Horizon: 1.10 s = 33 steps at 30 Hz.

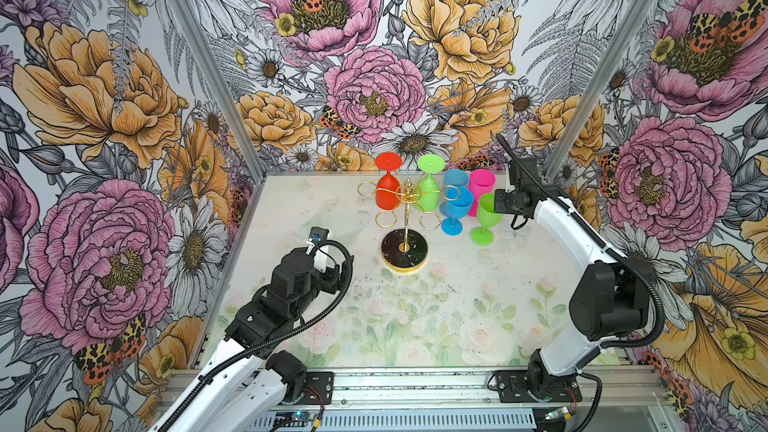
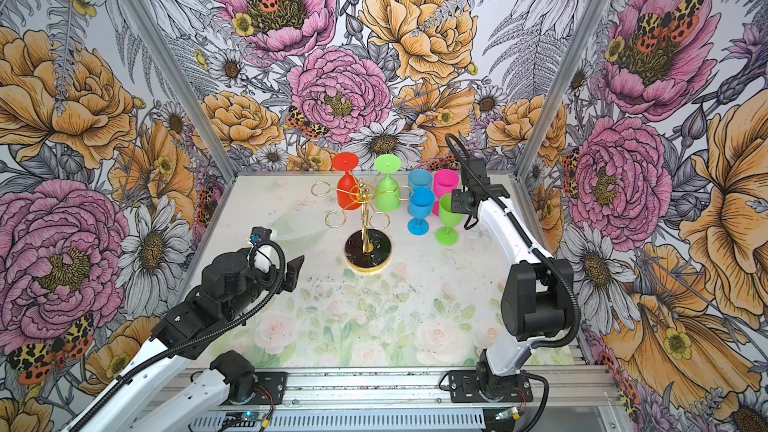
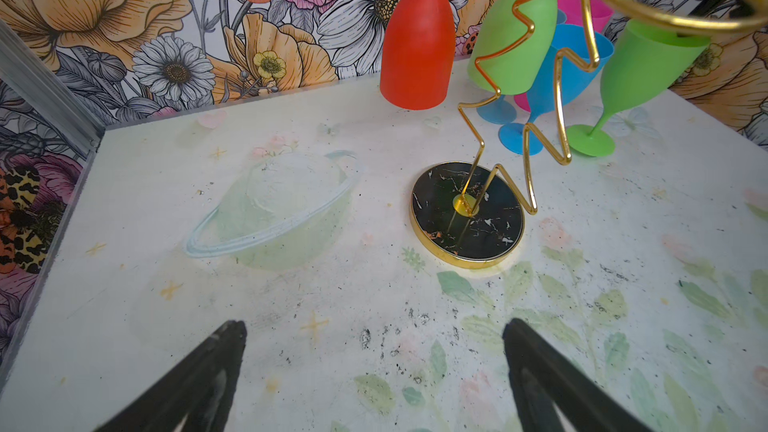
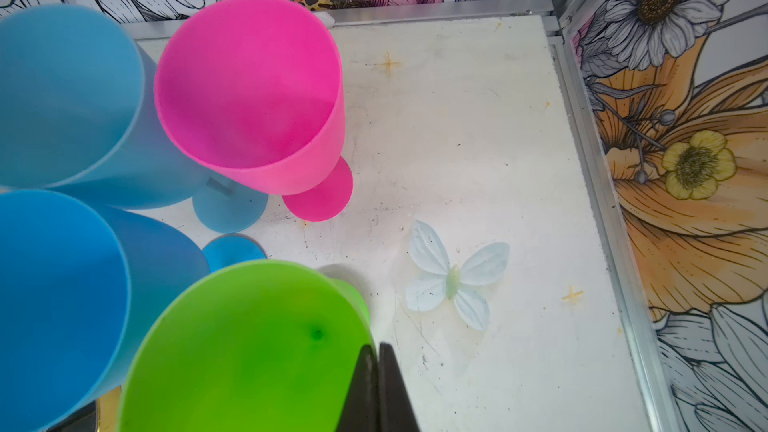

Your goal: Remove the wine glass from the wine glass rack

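Red plastic wine glass hangs upside down on the gold wire rack, beside a green glass. It looks light, stiff and smooth; grip its bowl gently. Your left gripper is spread wide and empty; your right gripper is pressed together.

Cropped edges and blocked views around both hands

In the wrist views the left hand and right hand show only their fingertips; the rest is lost at the frame edge. Ahead of the left hand, the rack loses most of its top loops and the red glass its foot. Beside the right hand, the green glass and nearer blue glass are cropped, and whether the fingers touch the green rim cannot be told. In both top views the right hand's fingertips cannot be made out, and beyond it the pink glass is half covered.
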Available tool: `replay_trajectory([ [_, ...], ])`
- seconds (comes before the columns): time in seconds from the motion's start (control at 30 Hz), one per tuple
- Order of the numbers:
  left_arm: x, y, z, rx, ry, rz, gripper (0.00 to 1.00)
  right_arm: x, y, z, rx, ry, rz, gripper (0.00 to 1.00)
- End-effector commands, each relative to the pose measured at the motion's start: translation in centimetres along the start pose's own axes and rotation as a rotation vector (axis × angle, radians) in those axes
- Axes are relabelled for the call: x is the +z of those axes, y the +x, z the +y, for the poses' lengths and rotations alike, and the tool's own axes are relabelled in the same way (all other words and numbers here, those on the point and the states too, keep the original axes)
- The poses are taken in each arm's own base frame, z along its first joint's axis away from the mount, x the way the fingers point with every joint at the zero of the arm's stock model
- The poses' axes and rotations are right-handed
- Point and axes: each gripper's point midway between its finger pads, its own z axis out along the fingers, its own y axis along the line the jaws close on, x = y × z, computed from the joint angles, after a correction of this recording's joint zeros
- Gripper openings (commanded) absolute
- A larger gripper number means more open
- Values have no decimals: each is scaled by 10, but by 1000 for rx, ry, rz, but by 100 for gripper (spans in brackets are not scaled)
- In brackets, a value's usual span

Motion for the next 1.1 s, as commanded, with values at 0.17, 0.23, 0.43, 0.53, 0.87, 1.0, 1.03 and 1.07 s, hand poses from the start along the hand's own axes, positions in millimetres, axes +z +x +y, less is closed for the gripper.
replay_trajectory([
  [0.17,-2,-10,-4,-27,33,-27,99,5,-25,-1,4,8,-58,0],
  [0.23,-2,-10,-4,-27,32,-27,99,8,-26,0,2,7,-56,0],
  [0.43,-2,-9,-4,-28,30,-26,99,16,-27,2,2,4,-45,0],
  [0.53,-2,-9,-3,-29,28,-27,99,19,-28,2,1,4,-42,0],
  [0.87,-4,-10,-2,-34,23,-35,99,29,-30,3,-4,11,-34,0],
  [1.0,-3,-9,-2,-34,23,-34,99,32,-30,4,-4,11,-28,0],
  [1.03,-3,-9,-2,-33,21,-33,99,33,-31,4,-5,10,-28,0],
  [1.07,-3,-9,-2,-33,20,-33,99,33,-31,4,-5,10,-29,0],
])
